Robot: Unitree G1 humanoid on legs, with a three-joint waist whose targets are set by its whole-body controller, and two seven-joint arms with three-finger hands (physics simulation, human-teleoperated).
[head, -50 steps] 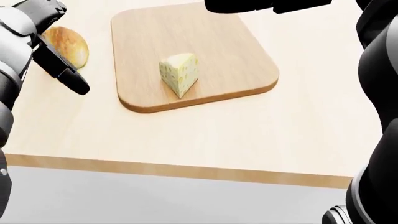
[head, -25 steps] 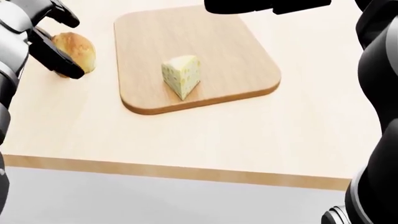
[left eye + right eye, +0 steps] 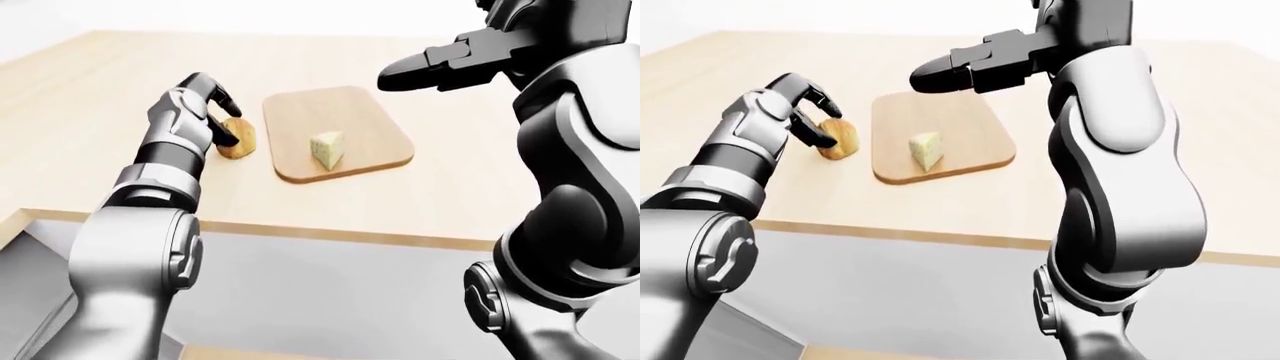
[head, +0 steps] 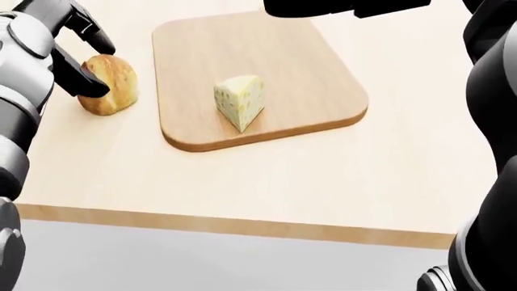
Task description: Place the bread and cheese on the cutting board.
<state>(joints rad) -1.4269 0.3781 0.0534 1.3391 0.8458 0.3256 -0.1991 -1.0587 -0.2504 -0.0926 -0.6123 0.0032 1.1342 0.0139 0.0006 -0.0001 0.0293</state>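
Fingers (image 4: 80, 82) of left hand (image 4: 60, 51) now spread narrowly about the bread (image 4: 111, 85), black tips touching its left side and top, not plainly closed round it. Earlier hung farther left and lower in the head view, one finger pointing down past the roll; since then drawn up and in against it. Bread itself shifted right over the last second, from well left of the cutting board (image 4: 315, 73) to just beside its left edge, yet resting on the table (image 4: 242, 188), not on the board. Seen in the left-eye view as a small golden lump (image 3: 238, 139) wedged between the dark fingertips and the board's edge.

Cheese (image 4: 239, 100) lying on the board near its lower left part, pale wedge with point toward the bottom of the view; same spot on the board as before. Whole head view slid slightly down and right between frames, so camera moved a little.

Right hand (image 3: 440, 64) held high above the far end of the board, well apart from everything, fingers stretched out flat and holding nothing; unchanged.
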